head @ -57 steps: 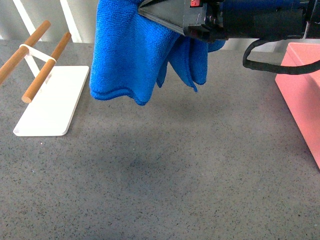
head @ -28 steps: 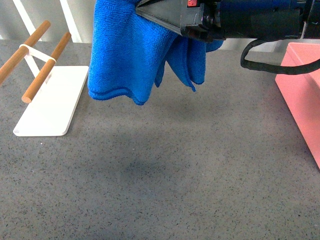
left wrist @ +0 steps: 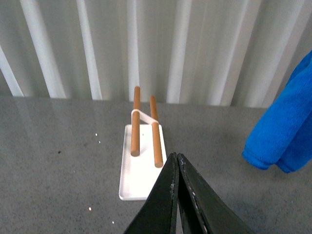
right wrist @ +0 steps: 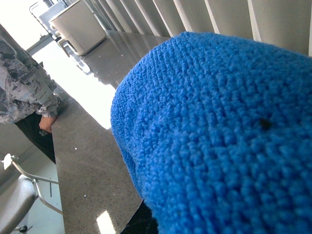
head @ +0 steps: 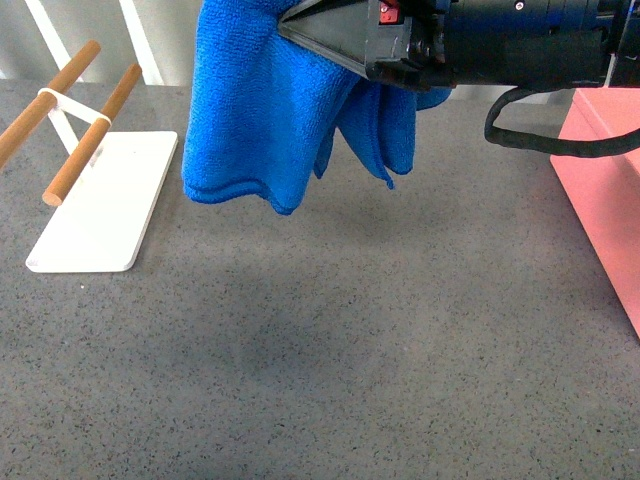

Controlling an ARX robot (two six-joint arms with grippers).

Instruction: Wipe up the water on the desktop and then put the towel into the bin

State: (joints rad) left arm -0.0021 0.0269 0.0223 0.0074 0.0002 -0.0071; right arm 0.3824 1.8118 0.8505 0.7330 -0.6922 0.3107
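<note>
One towel (head: 260, 110) hangs pinched by right gripper (head: 300, 22); left gripper (left wrist: 176, 163) apparently pressed together; two rods (head: 92, 135).

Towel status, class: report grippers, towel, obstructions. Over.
Right gripper shut on towel, hanging above desktop. Left gripper shut, empty. Bin at right; white tray at left, out of the way.

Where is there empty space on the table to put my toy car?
The big bare stretch of desktop between the white tray and the pink bin, nearer us than the hanging towel. It's crowded higher up, where the right gripper holds the towel.
</note>
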